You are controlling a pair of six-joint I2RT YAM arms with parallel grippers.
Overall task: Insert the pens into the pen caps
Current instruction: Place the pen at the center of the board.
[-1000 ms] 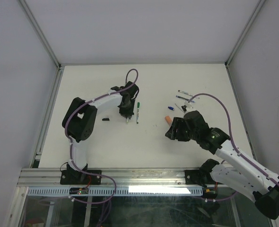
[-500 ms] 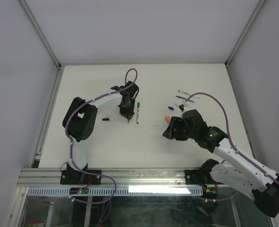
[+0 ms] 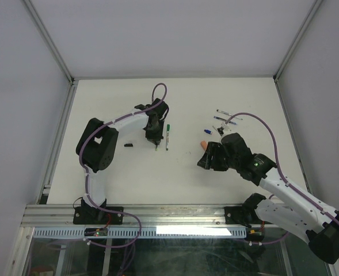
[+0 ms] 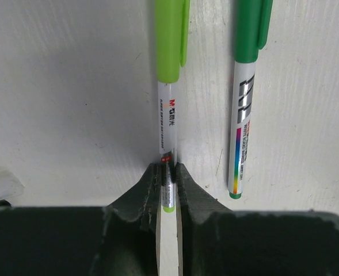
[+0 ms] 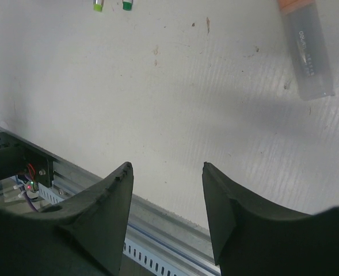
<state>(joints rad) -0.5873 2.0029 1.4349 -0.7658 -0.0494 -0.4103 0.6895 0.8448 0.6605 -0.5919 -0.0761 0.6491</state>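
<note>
Right pincer (image 5: 166, 184) crept left, jaws wide; left pincer (image 4: 168, 175) clamps lime-capped pen (image 4: 166, 121), green-capped pen (image 4: 242, 121) just beside.

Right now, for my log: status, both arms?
Left fingers shut on lime pen, cap on. Right fingers open, empty. Green pen alongside, capped, clear of the grip.

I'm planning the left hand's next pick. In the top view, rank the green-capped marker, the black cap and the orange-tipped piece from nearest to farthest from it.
1. green-capped marker, close beside the left hand, on its right.
2. black cap, on its left, a little farther off.
3. orange-tipped piece, far off to the right.
</note>
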